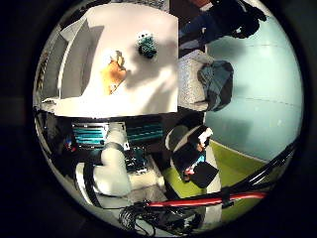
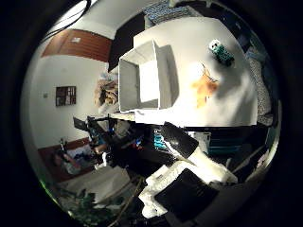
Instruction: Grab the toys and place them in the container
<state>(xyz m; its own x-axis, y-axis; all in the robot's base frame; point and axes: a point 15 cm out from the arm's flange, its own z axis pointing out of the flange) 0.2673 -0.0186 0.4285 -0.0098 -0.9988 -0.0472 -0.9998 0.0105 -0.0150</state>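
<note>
On the white table [image 2: 236,109] lie two toys: one orange toy [image 2: 204,87] in the middle and one teal toy [image 2: 221,52] at its 1 o'clock. One white container [image 2: 142,78], empty, stands at the orange toy's 9 o'clock. Whether the hand [image 2: 189,184] is open, I cannot tell.

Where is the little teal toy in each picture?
Little finger side view: the teal toy lies on the white table, apart from the orange toy.
Thumb side view: the same teal toy lies on that table, past the orange toy from the white container.
Shared landmark: the orange toy, between container and teal toy.
</note>
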